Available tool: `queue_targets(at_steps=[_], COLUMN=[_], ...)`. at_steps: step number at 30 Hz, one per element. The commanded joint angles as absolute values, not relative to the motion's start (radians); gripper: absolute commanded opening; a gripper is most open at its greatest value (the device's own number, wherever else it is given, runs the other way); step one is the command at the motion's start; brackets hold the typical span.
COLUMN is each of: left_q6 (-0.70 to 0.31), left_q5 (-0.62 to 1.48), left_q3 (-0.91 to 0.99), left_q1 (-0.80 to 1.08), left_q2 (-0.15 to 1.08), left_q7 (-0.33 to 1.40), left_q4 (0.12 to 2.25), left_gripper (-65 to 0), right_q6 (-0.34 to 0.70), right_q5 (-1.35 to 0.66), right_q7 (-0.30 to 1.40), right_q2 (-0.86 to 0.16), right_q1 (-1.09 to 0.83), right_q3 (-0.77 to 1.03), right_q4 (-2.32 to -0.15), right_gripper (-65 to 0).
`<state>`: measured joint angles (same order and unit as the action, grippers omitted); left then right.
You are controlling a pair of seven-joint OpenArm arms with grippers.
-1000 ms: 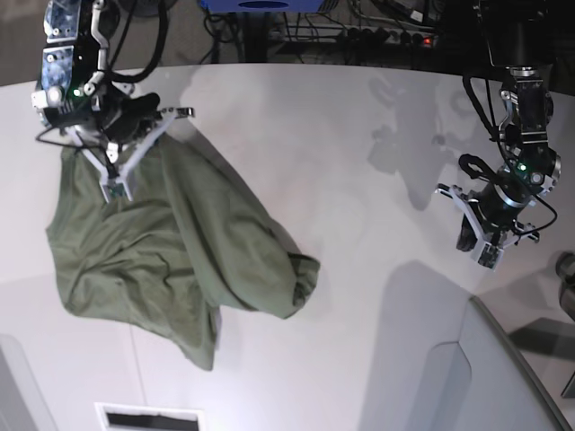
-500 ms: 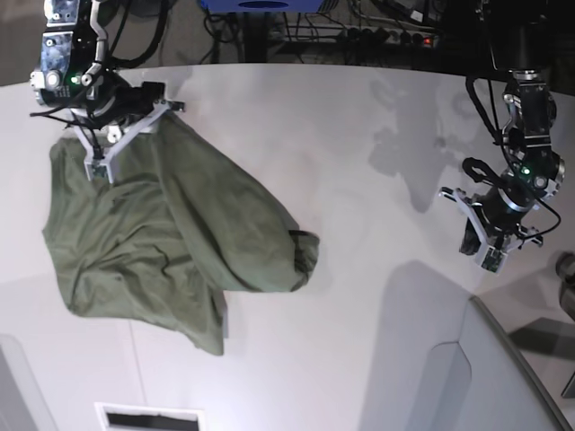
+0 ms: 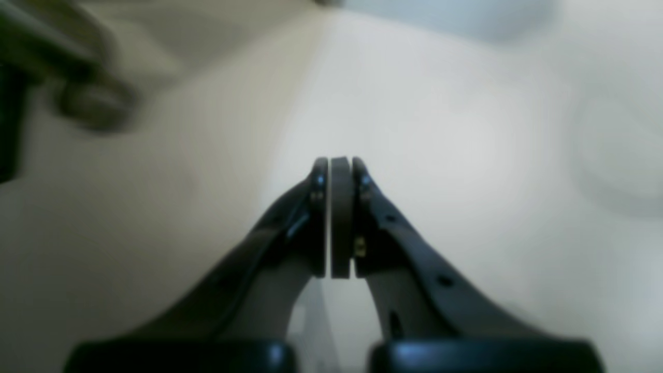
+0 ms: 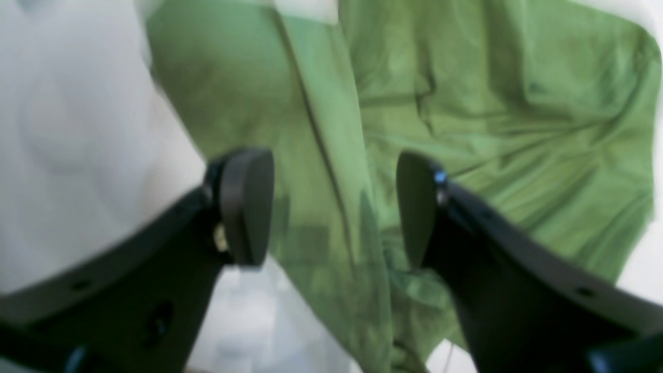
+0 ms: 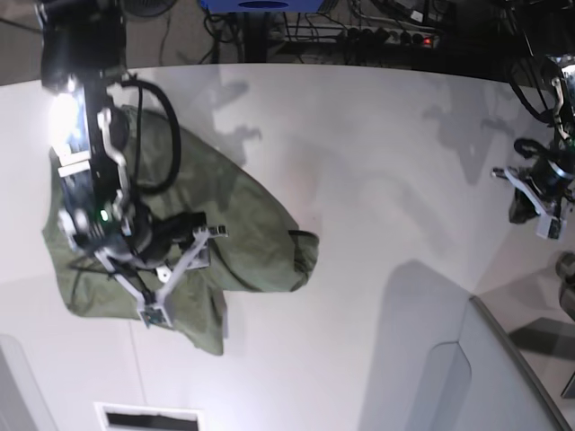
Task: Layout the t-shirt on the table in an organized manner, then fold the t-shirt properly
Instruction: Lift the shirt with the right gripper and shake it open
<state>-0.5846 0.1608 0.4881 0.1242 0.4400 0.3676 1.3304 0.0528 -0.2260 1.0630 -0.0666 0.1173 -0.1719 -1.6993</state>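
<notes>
Counter (image 5: 359, 180): large white top with a curved far edge. It carries the t-shirt on the right claw's side; the stretch under the left claw is bare.

T-shirt (image 5: 225, 224): olive-green cotton, lying in a crumpled heap, not yet spread. It sits directly beneath and around the right claw, with most of the cloth running out ahead of the tips and a bunched, rolled lump toward the counter's middle. The right wrist view shows a long straight fold or hem passing between the two pads, and dense wrinkles off to one side. Neckline and sleeves cannot be picked out in this state.

Handling, as a judgement: light, limp and not fragile. It should drape and drag rather than hold any shape, and it probably slides easily on the smooth top. Pinching a single layer at a hem, shoulder or corner looks better than taking the bunched lump, since a thick pinch would lift several layers together. Spreading likely needs two separate holds pulled apart.

Right claw (image 4: 334, 212): jaws wide apart, nothing between them, poised just above the cloth with the fold line under the gap. Contact with the fabric cannot be told.

Left claw (image 3: 340, 217): pads pressed flat together, holding nothing. It hangs over bare white surface, well apart from the t-shirt.
</notes>
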Motion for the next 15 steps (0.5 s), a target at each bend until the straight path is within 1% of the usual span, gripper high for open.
queue_targets(at_steps=[1, 3, 4, 7, 9, 15], left_q6=[-0.579, -0.579, -0.579, -0.579, -0.579, -0.581], left_q5=[0.176, 0.176, 0.176, 0.177, 0.177, 0.177], left_q3=[0.496, 0.496, 0.496, 0.496, 0.496, 0.496], left_q1=[0.128, 0.140, 0.143, 0.148, 0.148, 0.145], left_q2=[0.463, 0.463, 0.463, 0.458, 0.458, 0.456], left_q7=[0.343, 0.343, 0.343, 0.343, 0.343, 0.343], left_q4=[1.349, 1.349, 1.349, 1.349, 1.348, 1.349], left_gripper=[-64.3, -64.3, -64.3, -64.3, -64.3, -64.3], right_q6=[0.076, 0.127, 0.133, 0.134, 0.136, 0.136], right_q5=[-0.239, -0.252, -0.252, -0.260, -0.260, -0.260], right_q7=[1.032, 0.963, 0.938, 0.888, 0.843, 0.757], right_q2=[-0.076, -0.077, -0.076, -0.071, -0.050, -0.036], right_q1=[0.160, 0.217, 0.240, 0.308, 0.341, 0.400], right_q3=[-0.170, -0.170, -0.170, -0.174, -0.174, -0.174], right_q4=[-1.644, -1.527, -1.475, -1.310, -1.218, -1.026], right_gripper=[-28.7, -28.7, -28.7, -28.7, -28.7, -28.8])
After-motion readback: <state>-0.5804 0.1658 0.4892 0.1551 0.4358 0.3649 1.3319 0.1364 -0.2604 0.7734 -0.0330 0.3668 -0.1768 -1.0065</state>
